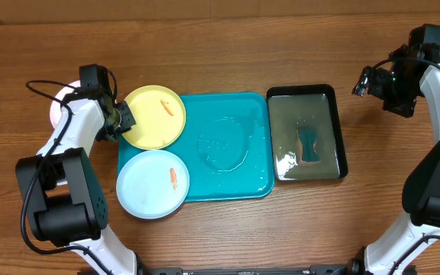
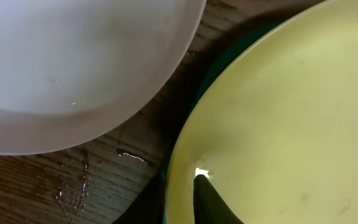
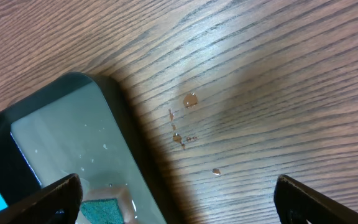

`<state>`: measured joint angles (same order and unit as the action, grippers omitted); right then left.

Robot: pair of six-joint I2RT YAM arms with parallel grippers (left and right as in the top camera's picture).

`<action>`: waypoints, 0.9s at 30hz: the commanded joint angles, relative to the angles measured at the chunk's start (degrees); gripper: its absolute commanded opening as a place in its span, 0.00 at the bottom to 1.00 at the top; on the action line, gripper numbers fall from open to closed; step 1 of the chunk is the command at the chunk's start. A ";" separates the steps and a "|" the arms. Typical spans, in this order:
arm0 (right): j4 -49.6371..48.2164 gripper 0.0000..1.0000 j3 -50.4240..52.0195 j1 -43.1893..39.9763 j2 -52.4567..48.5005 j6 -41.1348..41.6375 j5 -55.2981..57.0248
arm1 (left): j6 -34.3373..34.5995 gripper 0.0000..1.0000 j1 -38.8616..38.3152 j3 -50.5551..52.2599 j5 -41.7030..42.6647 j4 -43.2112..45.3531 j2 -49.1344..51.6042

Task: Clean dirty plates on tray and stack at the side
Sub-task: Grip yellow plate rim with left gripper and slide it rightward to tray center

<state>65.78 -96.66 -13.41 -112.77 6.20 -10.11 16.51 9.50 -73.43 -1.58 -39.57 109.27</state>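
Overhead view: the tray (image 1: 228,174) lies in the middle of the frame, its floor wet. Of the 3 plates, the yellow-green plate (image 1: 155,116) overlaps the tray's upper left corner and the light blue plate (image 1: 151,185) overlaps its lower left corner. Each carries 1 orange smear. The white plate (image 1: 58,111) sits on the table (image 1: 228,237) at the far left, partly hidden under the left arm. The left gripper (image 1: 123,122) is at the yellow-green plate's left rim. Right of the tray, the black tray (image 1: 342,130) holds water and a teal sponge (image 1: 309,145). The right gripper (image 1: 367,82) hangs at the upper right, apart from the black tray.

Left wrist view: 1 dark finger (image 2: 210,199) lies on the yellow-green plate (image 2: 278,118) just inside its rim, at the bottom of the frame. The claw has hold of the plate. The white plate (image 2: 73,56) fills the upper left.

Right wrist view: the right gripper (image 3: 176,190) stands wide apart with nothing in it. The black tray's corner (image 3: 120,118) is at the left, and small drops (image 3: 191,99) dot the wood.
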 commanded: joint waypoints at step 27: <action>-0.15 1.00 -0.81 -0.17 0.79 0.24 0.02 | 0.24 0.04 -4.61 0.72 26.64 0.02 0.11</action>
<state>65.78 -96.66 -13.41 -112.77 6.20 -10.09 16.56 7.81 -72.73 19.40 -38.89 109.27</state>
